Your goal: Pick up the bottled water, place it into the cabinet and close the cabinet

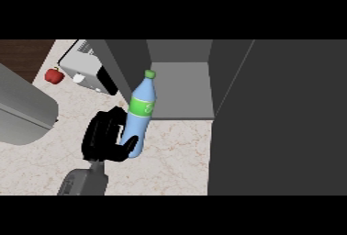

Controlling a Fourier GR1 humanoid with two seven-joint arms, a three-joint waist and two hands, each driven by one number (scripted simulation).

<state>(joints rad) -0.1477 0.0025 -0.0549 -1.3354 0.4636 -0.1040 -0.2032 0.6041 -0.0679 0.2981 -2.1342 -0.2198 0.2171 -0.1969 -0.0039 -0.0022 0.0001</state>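
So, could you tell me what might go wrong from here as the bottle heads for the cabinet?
The left hand curls round only the lower part of the water bottle, so the tall bottle could tip in the grasp. Its green cap sits close to the cabinet's left wall and could catch there on the way in. The open cabinet door fills the right side and hides anything behind it.

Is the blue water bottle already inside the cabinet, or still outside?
Outside. The blue plastic bottle with green cap is held by the left hand in front of the open dark grey cabinet, above the counter.
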